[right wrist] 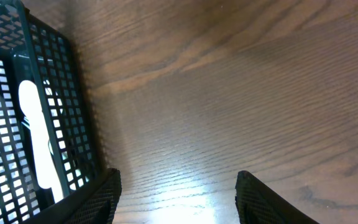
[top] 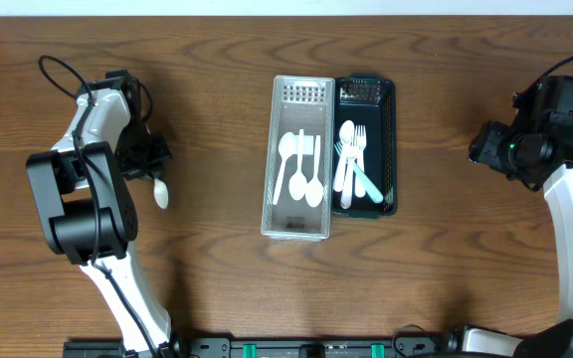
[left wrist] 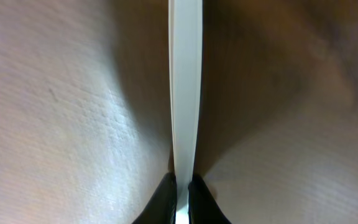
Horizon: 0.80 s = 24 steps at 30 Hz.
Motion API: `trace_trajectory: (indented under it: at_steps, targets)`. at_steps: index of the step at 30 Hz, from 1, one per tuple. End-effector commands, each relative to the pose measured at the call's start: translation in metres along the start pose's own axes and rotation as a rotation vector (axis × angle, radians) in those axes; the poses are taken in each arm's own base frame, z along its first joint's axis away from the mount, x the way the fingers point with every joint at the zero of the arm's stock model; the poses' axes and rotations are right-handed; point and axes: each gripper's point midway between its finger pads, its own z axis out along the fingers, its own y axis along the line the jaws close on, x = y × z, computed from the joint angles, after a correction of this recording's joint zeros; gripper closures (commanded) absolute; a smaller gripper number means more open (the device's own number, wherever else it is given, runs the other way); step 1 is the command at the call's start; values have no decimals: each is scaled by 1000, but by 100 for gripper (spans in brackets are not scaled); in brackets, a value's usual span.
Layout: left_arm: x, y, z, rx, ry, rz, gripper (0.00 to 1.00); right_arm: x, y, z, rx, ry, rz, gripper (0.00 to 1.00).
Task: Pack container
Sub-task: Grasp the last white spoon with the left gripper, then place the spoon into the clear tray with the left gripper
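A clear container (top: 277, 149) at the table's middle holds white spoons (top: 296, 169). A black mesh basket (top: 391, 129) beside it on the right holds white forks and spoons (top: 351, 164). My left gripper (top: 150, 159) at the far left is shut on a white plastic spoon (top: 161, 193), whose bowl sticks out toward the front. In the left wrist view the spoon's handle (left wrist: 185, 93) runs straight up from the pinched jaws (left wrist: 183, 186). My right gripper (top: 485, 144) is open and empty over bare wood (right wrist: 176, 186), right of the basket (right wrist: 73, 87).
The wooden table (top: 217, 288) spreads around both containers. A white utensil (right wrist: 36, 137) shows through the basket's mesh wall in the right wrist view. Arm bases and cables sit along the front edge and the left side.
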Motion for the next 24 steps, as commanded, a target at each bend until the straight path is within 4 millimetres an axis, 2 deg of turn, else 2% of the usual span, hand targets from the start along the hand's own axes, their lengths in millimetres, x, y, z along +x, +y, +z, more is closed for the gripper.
trace_trajectory:
  at_steps: [1, 5, 8, 12, 14, 18, 24]
  targets:
    - [6, -14, -18, 82, 21, 31, 94, -2, 0, -2, -6, -6, -6, 38]
    - [18, -32, -73, 151, -31, 78, 94, -3, 0, -2, -6, -7, -6, 38]
    - [36, -56, -119, 188, -131, 158, 94, -3, 0, -2, -6, -8, -6, 38]
    - [78, -98, -166, 220, -256, 321, 94, -3, 0, -2, -7, -9, -6, 38]
    - [101, -122, -178, 235, -292, 412, 94, -3, 0, -2, -6, -9, -6, 38]
    - [138, -165, -180, 242, -314, 567, 94, -5, 0, -2, -8, -16, -7, 38]
    - [157, -214, -147, 257, -325, 603, 94, -6, 1, -2, -8, -19, -7, 38]
